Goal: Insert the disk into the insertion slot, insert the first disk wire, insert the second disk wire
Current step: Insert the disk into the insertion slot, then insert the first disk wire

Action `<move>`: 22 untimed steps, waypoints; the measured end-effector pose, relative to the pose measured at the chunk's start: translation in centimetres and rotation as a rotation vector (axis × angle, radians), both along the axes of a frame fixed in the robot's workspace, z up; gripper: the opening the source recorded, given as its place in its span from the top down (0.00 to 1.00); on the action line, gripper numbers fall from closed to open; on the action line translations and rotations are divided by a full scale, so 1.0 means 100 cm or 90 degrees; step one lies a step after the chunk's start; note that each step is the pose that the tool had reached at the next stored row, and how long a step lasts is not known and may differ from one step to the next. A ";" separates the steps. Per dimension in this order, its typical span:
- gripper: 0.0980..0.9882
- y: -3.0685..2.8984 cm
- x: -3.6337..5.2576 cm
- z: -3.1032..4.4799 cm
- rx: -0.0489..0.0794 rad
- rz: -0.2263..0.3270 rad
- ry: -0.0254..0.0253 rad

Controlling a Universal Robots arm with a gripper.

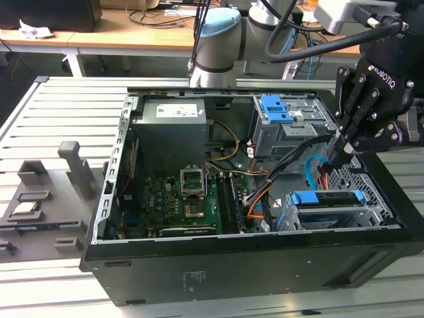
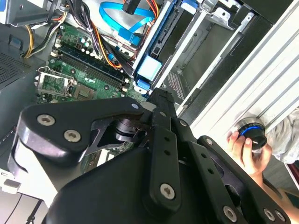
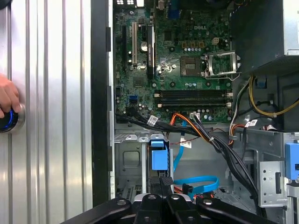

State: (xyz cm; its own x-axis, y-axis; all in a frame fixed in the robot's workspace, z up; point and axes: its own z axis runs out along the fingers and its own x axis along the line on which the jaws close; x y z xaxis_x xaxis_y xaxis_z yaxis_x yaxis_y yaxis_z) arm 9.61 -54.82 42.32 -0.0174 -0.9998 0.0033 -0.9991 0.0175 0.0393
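A slatted metal surface (image 1: 59,106) is seen under an open black case (image 1: 232,278), with wooden desks in the background at the top of the frame. The disk (image 1: 328,197) is found low toward the exterior view's right, already seated in the slot (image 1: 371,215). Its blue carrier edge is turned upward, and its long axis is laid across the frame, parallel to the case's near wall. The claw (image 1: 333,156) is held just above the disk and slightly toward the frame's upper right of it, so the disk lies directly below the tips. The tips are pressed together; whether a wire end is pinched between them cannot be told. A blue cable (image 1: 311,169) is looped just beside the tips, on the exterior view's left, between the claw and the tall cage (image 1: 278,132) with the blue latch. In the first wrist view the claw (image 3: 160,184) is shown close to the disk's blue tab (image 3: 158,156), and a hand (image 3: 7,95) is rested on a lit knob (image 3: 5,120) on the surface outside the case.
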 end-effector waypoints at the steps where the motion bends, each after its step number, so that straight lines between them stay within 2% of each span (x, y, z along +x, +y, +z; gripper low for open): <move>1: 0.99 0.0000 0.0000 0.0000 0.000 0.000 0.0000; 4: 0.99 0.0000 0.0002 -0.0007 0.000 0.000 0.0000; 5: 0.99 0.0003 0.0005 -0.0054 0.000 0.000 0.0000; 7: 0.99 0.0016 0.0033 -0.0084 0.000 0.000 0.0000; 10: 0.99 0.0071 0.0106 -0.0096 -0.001 0.000 0.0000; 13: 0.99 0.0188 0.0195 -0.0109 -0.002 0.000 0.0000; 15: 0.99 0.0318 0.0279 -0.0118 -0.003 0.000 0.0000; 16: 0.99 0.0349 0.0298 -0.0120 -0.004 0.000 0.0000; 18: 0.99 0.0473 0.0374 -0.0128 -0.005 0.000 0.0000; 19: 0.99 0.0564 0.0423 -0.0138 -0.007 0.000 0.0000; 21: 0.99 0.0609 0.0446 -0.0156 -0.007 0.000 0.0001; 22: 0.99 0.0659 0.0465 -0.0184 -0.007 0.000 0.0001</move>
